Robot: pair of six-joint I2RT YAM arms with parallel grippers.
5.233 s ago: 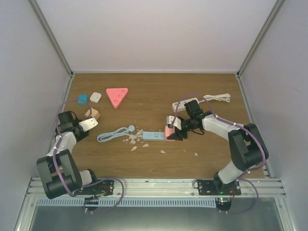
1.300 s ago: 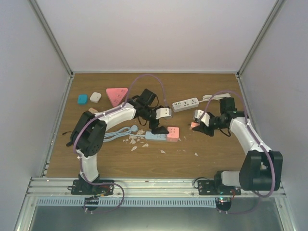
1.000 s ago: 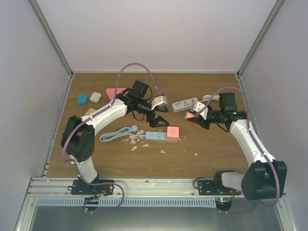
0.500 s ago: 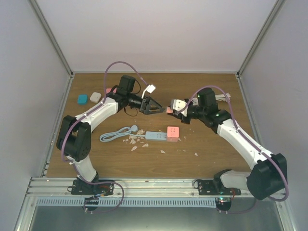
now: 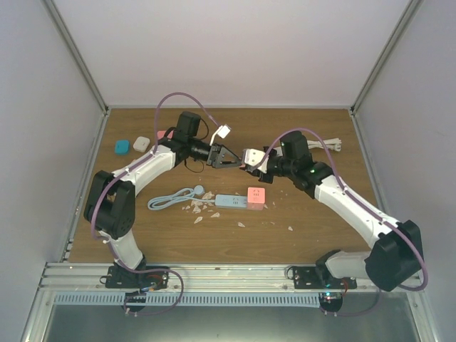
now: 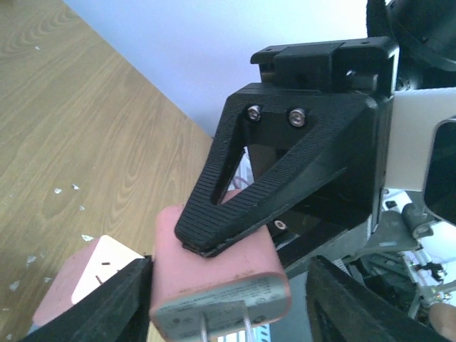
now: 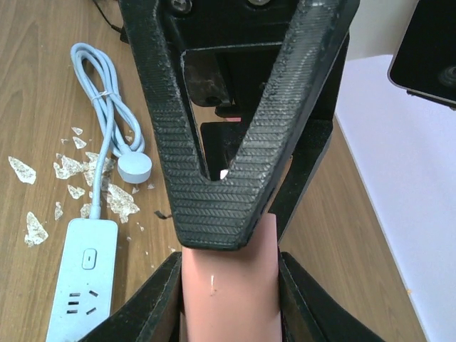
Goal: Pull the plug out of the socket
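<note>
The plug (image 6: pixel 214 288) is a rounded pink block with metal prongs at its end, held in the air above the worktop (image 5: pixel 320 221) by the right claw (image 7: pixel 228 303). The left claw (image 6: pixel 224 317) straddles it, with a gap on one side. The socket strip (image 5: pixel 228 201), pale blue, lies flat on the worktop below, apart from the plug, with a pink socket cube (image 5: pixel 256 195) at its right end.

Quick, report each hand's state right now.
Left hand: open, straddling the pink plug, with a gap on one side.
Right hand: closed on the pink plug.
</note>
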